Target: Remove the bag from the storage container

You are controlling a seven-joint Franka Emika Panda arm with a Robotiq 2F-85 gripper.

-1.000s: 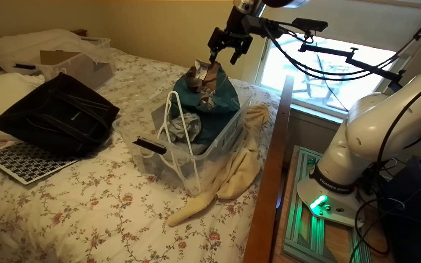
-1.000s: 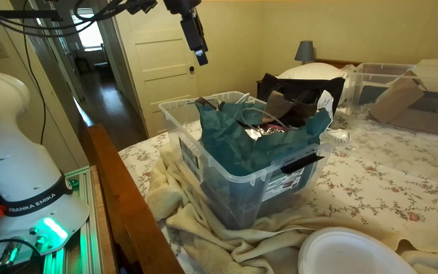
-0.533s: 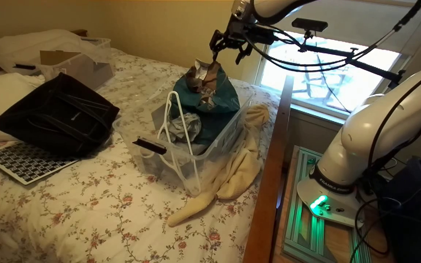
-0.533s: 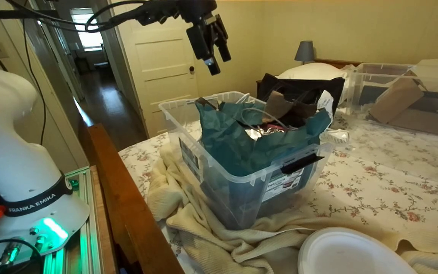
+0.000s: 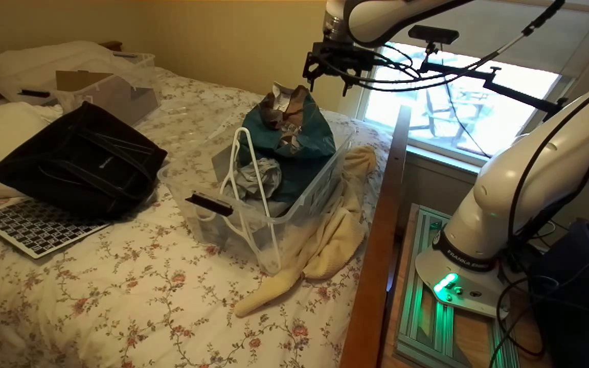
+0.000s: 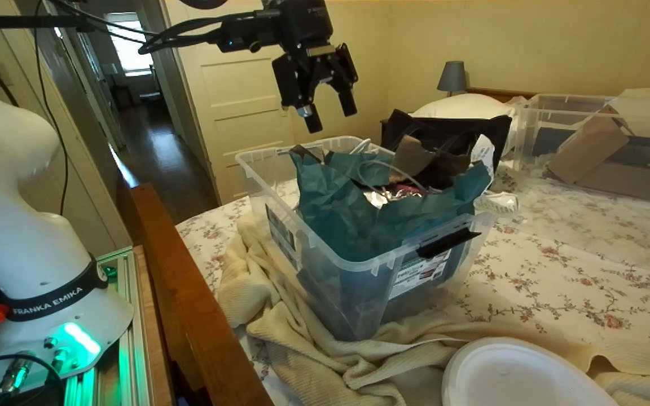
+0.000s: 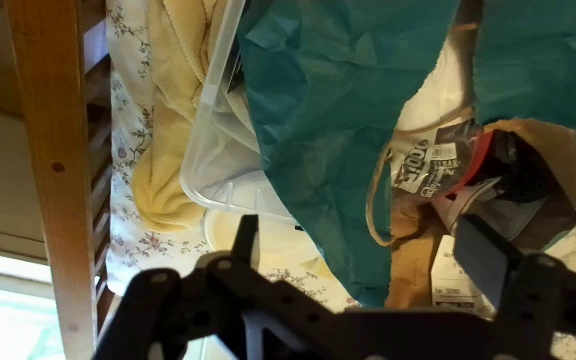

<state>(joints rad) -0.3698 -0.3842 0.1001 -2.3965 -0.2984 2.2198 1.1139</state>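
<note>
The bag is a crumpled teal paper bag with a torn brown inside. It stands in the clear plastic storage container and shows in both exterior views [image 5: 320, 130] [image 6: 342, 220] and in the wrist view [image 7: 318, 115]. The container [image 6: 353, 307] also shows its rim in the wrist view [image 7: 209, 95]. A loose twine handle [image 7: 375, 200] hangs over the bag's torn edge. My gripper [image 6: 332, 115] is open and empty above the bag, apart from it, pointing down. In the wrist view my gripper [image 7: 358, 220] has its jaws wide apart, with the bag's torn edge between them in the picture.
A white hanger [image 5: 259, 176] leans over the container's end. A yellow blanket [image 5: 335, 237] lies along it. A wooden bed rail [image 6: 189, 304] runs between bed and robot base. A black tote [image 5: 85, 158], a white lid [image 6: 517, 375] and another clear container [image 6: 601, 152] are on the bed.
My gripper has turned to point more straight down and has come lower and nearer the bag in an exterior view. It stays open. The bag and container have not moved.
</note>
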